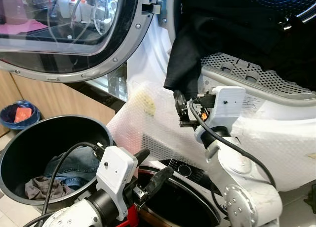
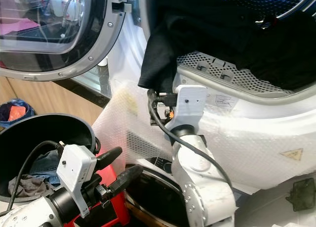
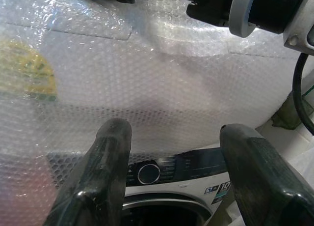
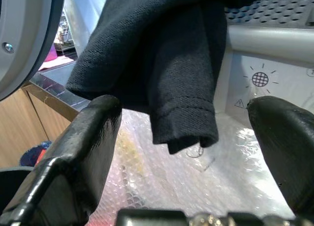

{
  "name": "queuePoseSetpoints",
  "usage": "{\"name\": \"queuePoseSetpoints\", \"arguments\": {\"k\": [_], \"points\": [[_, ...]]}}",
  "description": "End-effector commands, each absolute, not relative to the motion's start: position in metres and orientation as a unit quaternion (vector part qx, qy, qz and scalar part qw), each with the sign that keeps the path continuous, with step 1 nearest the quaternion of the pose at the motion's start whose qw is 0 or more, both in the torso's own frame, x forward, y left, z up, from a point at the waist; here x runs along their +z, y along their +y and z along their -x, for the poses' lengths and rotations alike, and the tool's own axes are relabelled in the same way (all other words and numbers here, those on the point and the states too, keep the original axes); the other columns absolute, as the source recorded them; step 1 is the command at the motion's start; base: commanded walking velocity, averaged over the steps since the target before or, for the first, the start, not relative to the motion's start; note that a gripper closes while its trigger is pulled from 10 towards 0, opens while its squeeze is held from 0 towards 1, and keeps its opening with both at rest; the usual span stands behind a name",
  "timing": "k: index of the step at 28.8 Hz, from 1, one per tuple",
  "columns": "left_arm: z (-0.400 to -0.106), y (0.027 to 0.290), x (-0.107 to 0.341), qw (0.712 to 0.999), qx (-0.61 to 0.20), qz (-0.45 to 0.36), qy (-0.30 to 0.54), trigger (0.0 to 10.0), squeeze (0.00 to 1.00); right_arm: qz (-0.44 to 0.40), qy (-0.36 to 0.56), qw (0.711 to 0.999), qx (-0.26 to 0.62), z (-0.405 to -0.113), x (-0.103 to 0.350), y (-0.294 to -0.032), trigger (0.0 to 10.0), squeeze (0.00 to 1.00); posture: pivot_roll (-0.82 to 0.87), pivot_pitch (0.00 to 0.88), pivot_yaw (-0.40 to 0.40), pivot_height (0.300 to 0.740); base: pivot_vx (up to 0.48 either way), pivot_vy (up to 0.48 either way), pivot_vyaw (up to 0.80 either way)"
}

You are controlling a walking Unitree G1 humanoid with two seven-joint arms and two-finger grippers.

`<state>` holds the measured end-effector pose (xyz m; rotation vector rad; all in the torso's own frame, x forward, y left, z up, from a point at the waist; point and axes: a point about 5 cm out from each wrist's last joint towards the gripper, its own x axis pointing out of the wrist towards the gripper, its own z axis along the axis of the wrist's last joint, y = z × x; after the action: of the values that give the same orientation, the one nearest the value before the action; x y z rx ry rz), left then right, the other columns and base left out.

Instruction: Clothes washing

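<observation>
Black garment point(image 1: 232, 34) hangs out of your drum opening point(image 1: 256, 74), its hem between the spread fingers of your right gripper point(image 4: 186, 152), untouched. Left of the drum, your black basket point(image 1: 29, 138) holds jeans point(image 1: 74, 168) and a grey cloth point(image 1: 42, 186). Your left gripper point(image 3: 171, 177), jaws apart, hovers below the drum; a lower panel shows "10".

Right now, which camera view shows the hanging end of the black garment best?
The right wrist view: the black garment hangs close between the open right gripper fingers, hem stitching visible. The eye views show it smaller, draped out of the upper drum opening above that gripper. The left wrist view catches dark scraps at its edge.
</observation>
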<state>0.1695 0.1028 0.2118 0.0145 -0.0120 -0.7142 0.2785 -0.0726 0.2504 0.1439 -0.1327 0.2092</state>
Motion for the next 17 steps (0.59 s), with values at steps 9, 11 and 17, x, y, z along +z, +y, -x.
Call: {"name": "queuePoseSetpoints", "arguments": {"k": [9,11,17], "points": [[-0.166,0.101,0.218,0.936,-0.352,-0.014,-0.019,10.0,0.0,-0.103,-0.091,0.983,0.123,-0.281,0.258,-0.043,10.0,0.0,0.18,0.088,-0.153,0.74,0.0,0.0,0.0],[-0.166,0.101,0.218,0.937,-0.349,-0.014,-0.02,10.0,0.0,-0.106,-0.091,0.983,0.121,-0.283,0.257,-0.038,9.3,0.0,0.18,0.086,-0.154,0.74,0.0,0.0,0.0],[-0.166,0.102,0.219,0.938,-0.345,-0.016,-0.022,10.0,0.0,-0.122,-0.08,0.983,0.115,-0.29,0.253,-0.026,0.0,0.0,0.2,0.079,-0.157,0.74,0.0,0.0,0.0]]}}
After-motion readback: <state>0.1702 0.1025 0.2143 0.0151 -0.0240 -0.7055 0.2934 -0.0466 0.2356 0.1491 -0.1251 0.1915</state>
